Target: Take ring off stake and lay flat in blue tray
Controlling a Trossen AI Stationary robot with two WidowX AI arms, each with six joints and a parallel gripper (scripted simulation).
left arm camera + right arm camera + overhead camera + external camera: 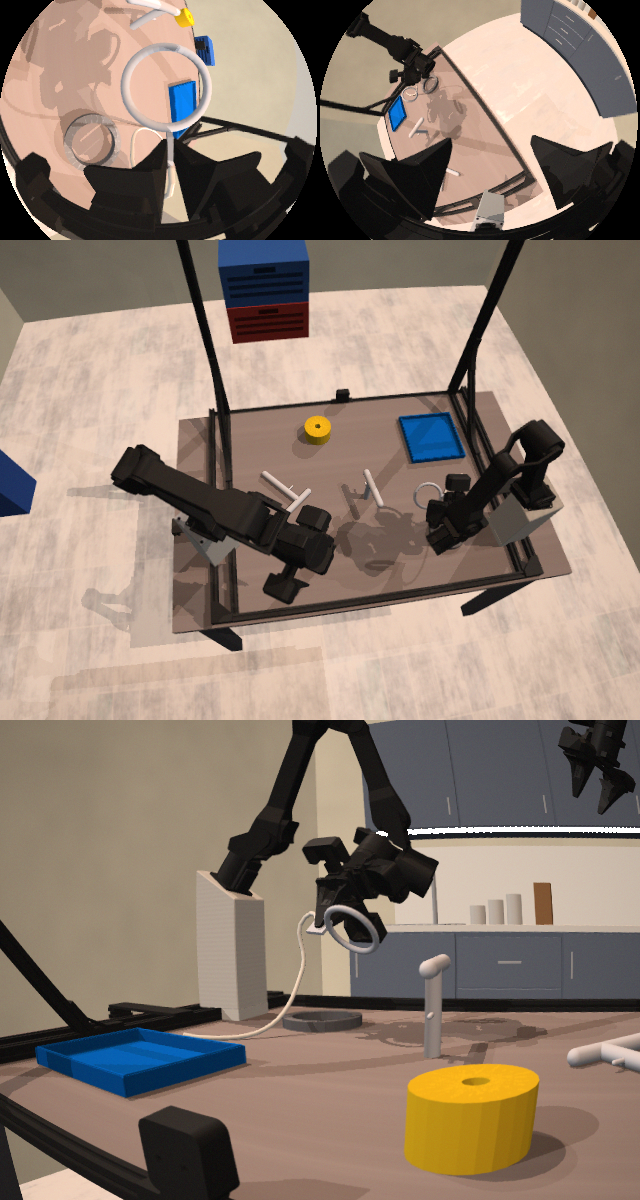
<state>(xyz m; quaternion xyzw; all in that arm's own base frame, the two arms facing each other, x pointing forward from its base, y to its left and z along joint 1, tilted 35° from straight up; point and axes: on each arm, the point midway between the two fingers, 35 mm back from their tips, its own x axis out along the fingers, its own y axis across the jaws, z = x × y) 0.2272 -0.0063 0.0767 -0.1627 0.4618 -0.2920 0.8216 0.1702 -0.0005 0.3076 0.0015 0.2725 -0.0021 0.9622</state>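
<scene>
My left gripper [169, 142] is shut on the short stem of a pale ring [414, 496] [375, 937] [126, 86]. The ring is tilted in the air, apart from every post, with a pale cord [302, 957] hanging from the gripper side to the table near the tray. The blue tray [434, 438] [124, 1055] [181, 100] [396, 115] lies flat, open side up, and looks empty. A T-shaped post [373, 488] [433, 1019] stands upright; I cannot tell if it is the stake. My right gripper [588, 805] [493, 141] is open and empty, high above the table.
A yellow cylinder [317, 431] [470, 1128] with a central hole stands near the camera-side rail. A second T-shaped piece [279, 485] lies on the table. A dark flat ring [323, 1025] [70, 145] lies by the left arm's base [232, 962]. Black frame rails border the table.
</scene>
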